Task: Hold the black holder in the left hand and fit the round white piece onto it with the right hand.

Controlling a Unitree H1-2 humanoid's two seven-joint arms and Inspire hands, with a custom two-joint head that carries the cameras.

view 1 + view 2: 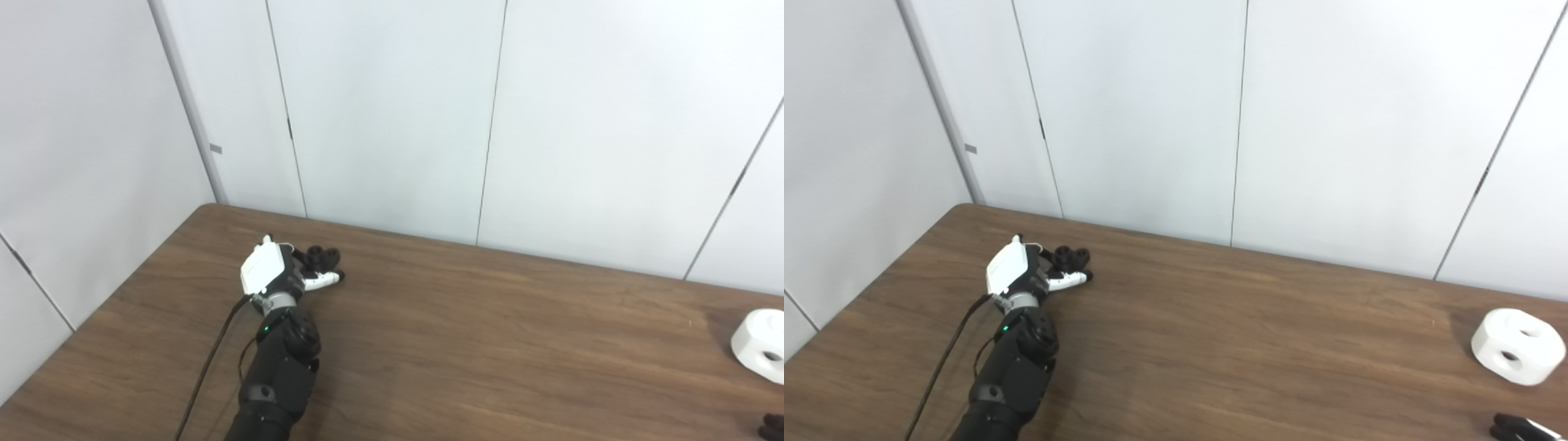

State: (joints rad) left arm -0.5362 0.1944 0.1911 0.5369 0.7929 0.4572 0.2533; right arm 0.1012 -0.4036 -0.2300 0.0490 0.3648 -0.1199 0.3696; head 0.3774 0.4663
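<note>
Near the table's [465, 343] far-left corner, the left robot hand [275, 272] grips the black holder [323, 255]; round white piece [1516, 346] sits far right.

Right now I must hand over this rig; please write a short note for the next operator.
Left hand: far left on the table, fingers around the black holder; whether the holder is lifted, I cannot tell.
Right hand: only its fingertips show at the bottom right corner; open or shut is unclear, and it holds nothing visible.
White piece: lies on the table at the far right, untouched, apart from the right hand.
Done: holder reached by the left hand.
Left: pick up the white piece with the right hand, bring it across, fit it onto the holder.
</note>
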